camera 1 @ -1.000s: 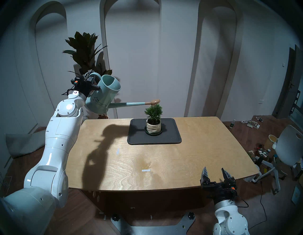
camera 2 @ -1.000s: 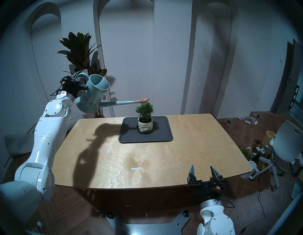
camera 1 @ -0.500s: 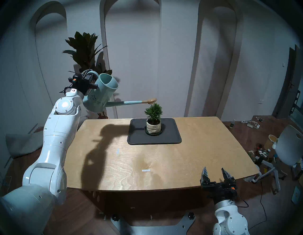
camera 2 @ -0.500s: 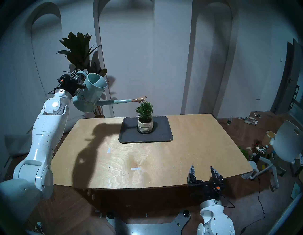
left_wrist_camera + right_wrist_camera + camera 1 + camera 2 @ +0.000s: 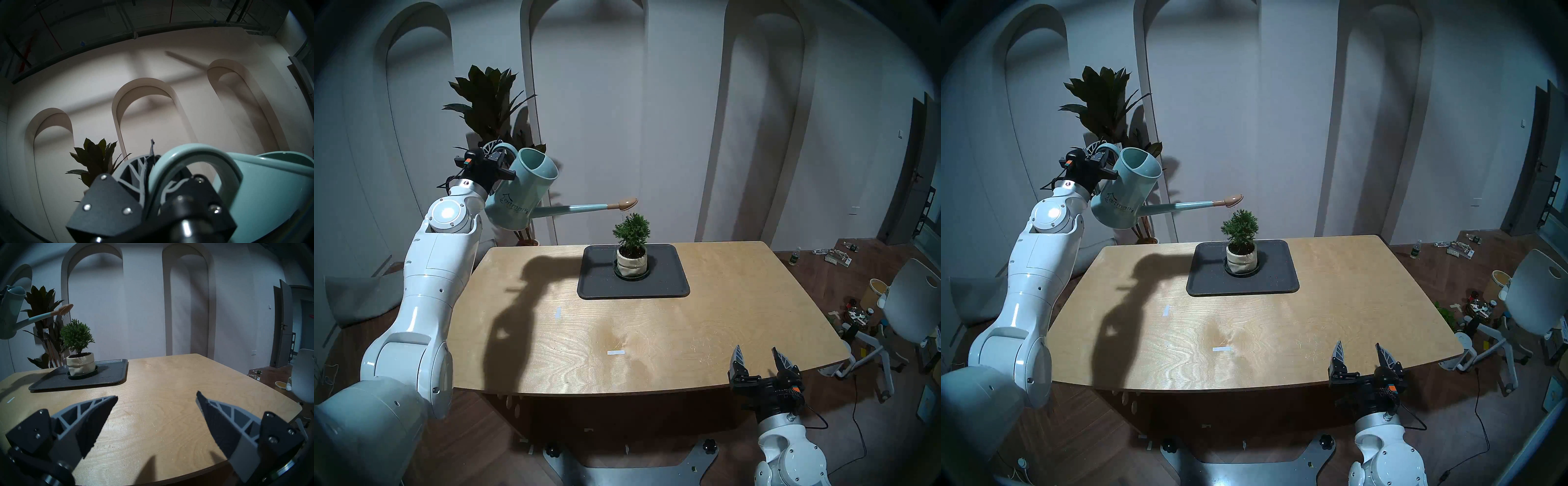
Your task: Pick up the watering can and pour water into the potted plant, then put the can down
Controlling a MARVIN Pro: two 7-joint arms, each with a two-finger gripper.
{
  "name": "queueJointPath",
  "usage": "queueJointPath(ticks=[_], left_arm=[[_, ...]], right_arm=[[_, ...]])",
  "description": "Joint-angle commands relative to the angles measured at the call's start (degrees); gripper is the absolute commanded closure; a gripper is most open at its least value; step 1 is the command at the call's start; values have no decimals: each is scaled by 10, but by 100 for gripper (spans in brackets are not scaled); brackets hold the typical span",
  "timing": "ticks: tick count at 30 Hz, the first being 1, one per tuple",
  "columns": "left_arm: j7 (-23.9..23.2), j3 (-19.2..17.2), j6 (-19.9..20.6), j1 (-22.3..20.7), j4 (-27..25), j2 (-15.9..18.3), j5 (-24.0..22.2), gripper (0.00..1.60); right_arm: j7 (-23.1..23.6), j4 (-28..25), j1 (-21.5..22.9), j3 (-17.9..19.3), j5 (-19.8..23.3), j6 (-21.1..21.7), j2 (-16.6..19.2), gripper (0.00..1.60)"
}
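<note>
My left gripper (image 5: 499,156) is shut on the loop handle of the pale teal watering can (image 5: 521,193) and holds it high beyond the table's far left corner, tilted toward the right. Its long spout ends in a tan rose (image 5: 628,203) just above and left of the potted plant (image 5: 632,230). Thin water streams fall from the rose onto the shrub's left side. The plant stands in a cream pot (image 5: 632,264) on a dark saucer. The can shows in the right wrist view (image 5: 11,310) and its handle in the left wrist view (image 5: 195,162). My right gripper (image 5: 756,356) is open and empty.
The pot and saucer stand on a dark rectangular tray (image 5: 667,285) at the back middle of the wooden table (image 5: 653,339). A tall dark broad-leaved floor plant (image 5: 490,101) stands behind the can. A white chair (image 5: 911,302) and floor clutter are at the right.
My left arm has drawn the can a little left and up. The rose has moved from right over the shrub's top to above its left side. The right arm has not moved.
</note>
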Motion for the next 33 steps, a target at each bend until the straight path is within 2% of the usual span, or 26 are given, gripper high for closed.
queueJointPath(ticks=[1, 8, 9, 10, 13, 14, 15, 21, 22, 28, 29, 33], left_arm=[[10, -7, -11, -59, -32, -4, -2, 160], [8, 1, -9, -75, -22, -13, 1, 160], [7, 0, -12, -62, -32, -12, 1, 160], [6, 2, -11, -73, -24, -14, 2, 160], [5, 3, -14, -67, -30, -15, 3, 160], [4, 6, -13, -80, -21, -17, 4, 160], [4, 4, -14, -70, -30, -17, 4, 160], [1, 7, -14, -84, -22, -21, 6, 160], [1, 4, -16, -71, -33, -20, 5, 160], [-4, 9, -17, -92, -16, -20, 9, 160], [-4, 7, -20, -79, -27, -18, 9, 160], [-16, 13, -24, -100, -10, -13, 13, 160]], right_arm=[[-1, -11, 0, 1, -1, -3, 0, 0], [0, -12, 0, 1, -1, -3, 0, 0], [0, -12, 0, 2, -1, -3, 0, 0], [0, -12, -1, 2, -1, -3, 0, 0], [0, -12, -1, 2, -1, -4, -1, 0], [0, -12, -1, 2, -1, -4, -1, 0], [0, -12, -1, 2, -1, -4, -1, 0], [0, -12, -1, 2, -1, -4, -1, 0], [0, -12, -1, 2, -1, -4, -1, 0], [1, -12, -1, 2, -1, -4, -1, 0], [1, -12, -1, 2, -1, -4, -1, 0], [1, -13, -1, 2, -1, -4, -1, 0]])
